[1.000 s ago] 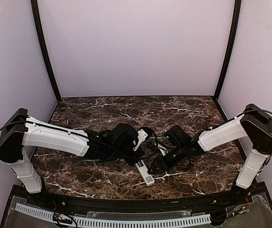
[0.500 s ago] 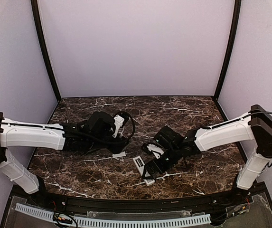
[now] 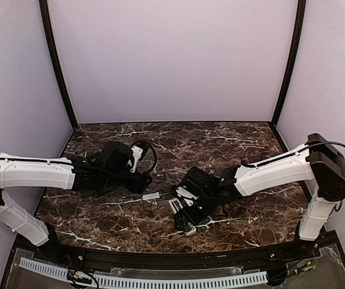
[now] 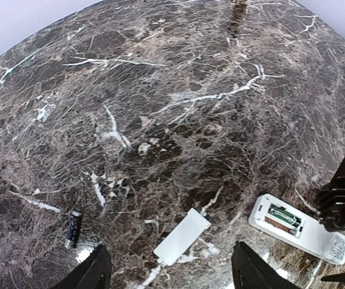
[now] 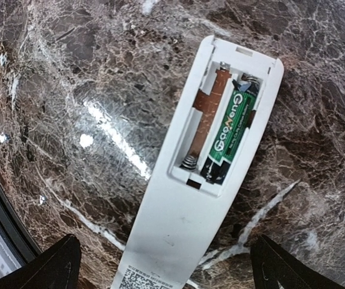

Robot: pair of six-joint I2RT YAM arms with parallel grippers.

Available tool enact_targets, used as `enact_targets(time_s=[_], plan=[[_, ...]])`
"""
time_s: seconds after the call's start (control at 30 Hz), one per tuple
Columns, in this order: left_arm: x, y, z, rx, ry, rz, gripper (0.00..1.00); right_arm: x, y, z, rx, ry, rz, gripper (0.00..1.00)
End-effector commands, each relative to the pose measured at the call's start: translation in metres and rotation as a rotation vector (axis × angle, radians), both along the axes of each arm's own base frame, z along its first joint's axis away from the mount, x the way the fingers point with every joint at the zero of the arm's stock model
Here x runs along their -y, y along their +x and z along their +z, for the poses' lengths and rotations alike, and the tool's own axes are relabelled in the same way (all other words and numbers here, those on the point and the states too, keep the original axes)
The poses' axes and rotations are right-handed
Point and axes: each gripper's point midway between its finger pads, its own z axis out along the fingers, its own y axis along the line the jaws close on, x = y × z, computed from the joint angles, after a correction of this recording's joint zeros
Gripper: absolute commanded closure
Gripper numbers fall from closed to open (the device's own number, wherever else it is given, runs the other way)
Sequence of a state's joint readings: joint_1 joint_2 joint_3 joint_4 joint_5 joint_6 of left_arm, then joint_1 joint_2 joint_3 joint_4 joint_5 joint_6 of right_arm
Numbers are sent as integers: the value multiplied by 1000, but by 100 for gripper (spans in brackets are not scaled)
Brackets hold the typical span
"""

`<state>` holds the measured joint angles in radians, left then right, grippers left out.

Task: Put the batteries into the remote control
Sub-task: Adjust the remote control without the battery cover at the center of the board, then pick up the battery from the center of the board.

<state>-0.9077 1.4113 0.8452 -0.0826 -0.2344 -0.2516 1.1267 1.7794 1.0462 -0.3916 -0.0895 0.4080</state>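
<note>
Lying back-side up on the dark marble table (image 4: 160, 90), near its front middle, the remote control (image 5: 190, 198) is showing its open battery bay. One green battery (image 5: 229, 135) is sitting in one slot, and the slot beside it (image 5: 205, 120) is showing bare copper and a spring. The right gripper (image 5: 165, 259) is hovering directly over the remote with fingers spread wide, pinching nothing. The left gripper (image 4: 172, 274) is hanging above the loose white battery cover (image 4: 182, 236), fingers apart and holding nothing. The cover is lying flat just beside the remote. A dark loose battery (image 4: 73, 229) is lying on the marble, well apart from the remote, past the cover.
</note>
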Motion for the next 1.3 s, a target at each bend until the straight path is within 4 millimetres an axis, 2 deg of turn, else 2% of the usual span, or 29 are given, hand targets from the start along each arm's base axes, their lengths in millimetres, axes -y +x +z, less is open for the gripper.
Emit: enact_targets(time_s=[0.0, 0.17, 0.3, 0.53, 0.73, 0.83, 1.03, 1.13, 1.27], plan=[[-28, 8, -15, -100, 5, 75, 33, 64, -13, -42, -36, -254, -36, 2], [-65, 28, -35, -189, 53, 183, 35, 88, -7, -47, -28, -295, -76, 3], [-84, 40, -49, -238, 101, 229, 36, 102, 0, -46, -29, -299, -113, 3], [-100, 52, -69, -286, 158, 247, 36, 107, 10, -41, -13, -292, -128, 2], [-115, 63, -82, -338, 186, 266, 42, 109, 38, -36, 13, -261, -162, 3], [-111, 69, -83, -349, 163, 251, 45, 105, 49, -31, 23, -236, -161, 3], [-90, 74, -94, -402, 128, 173, 50, 93, 54, -17, 37, -176, -145, 3], [-78, 75, -96, -417, 91, 124, 53, 89, 49, -10, 13, -138, -133, 3], [-78, 72, -100, -431, 108, 113, 57, 89, 42, -3, -2, -101, -126, 3]])
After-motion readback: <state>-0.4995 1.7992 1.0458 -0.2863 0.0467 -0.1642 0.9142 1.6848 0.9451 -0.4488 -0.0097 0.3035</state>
